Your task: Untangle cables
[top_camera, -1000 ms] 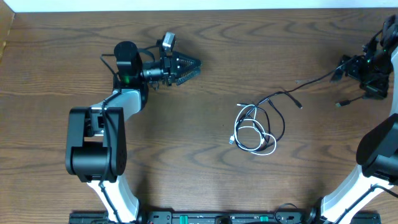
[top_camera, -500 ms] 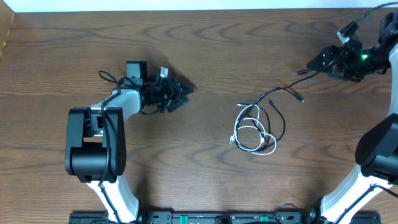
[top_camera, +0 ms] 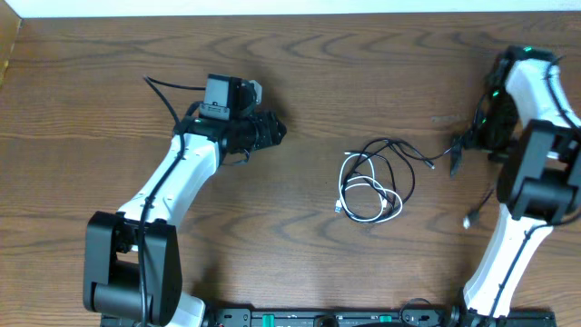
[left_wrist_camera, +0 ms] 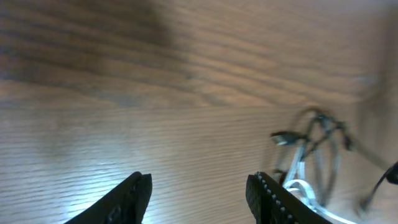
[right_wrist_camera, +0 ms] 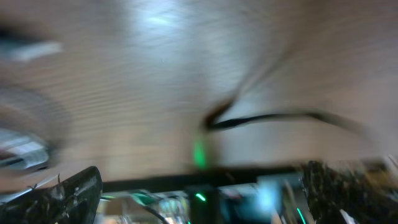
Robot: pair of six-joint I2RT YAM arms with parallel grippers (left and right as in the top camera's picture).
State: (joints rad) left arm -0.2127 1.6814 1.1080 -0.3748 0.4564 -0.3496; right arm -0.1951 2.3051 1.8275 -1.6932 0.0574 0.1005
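The black cable [top_camera: 413,182] and the shorter white cable [top_camera: 363,216] are lying looped through each other in one loose heap on the table [top_camera: 300,263], slightly right of its middle. The left hand [top_camera: 272,132] is hovering left of the table's middle, fingers spread, pinching nothing. The right hand [right_wrist_camera: 199,177], showing blurred near the table's right edge, is gaping wide and holding nothing.
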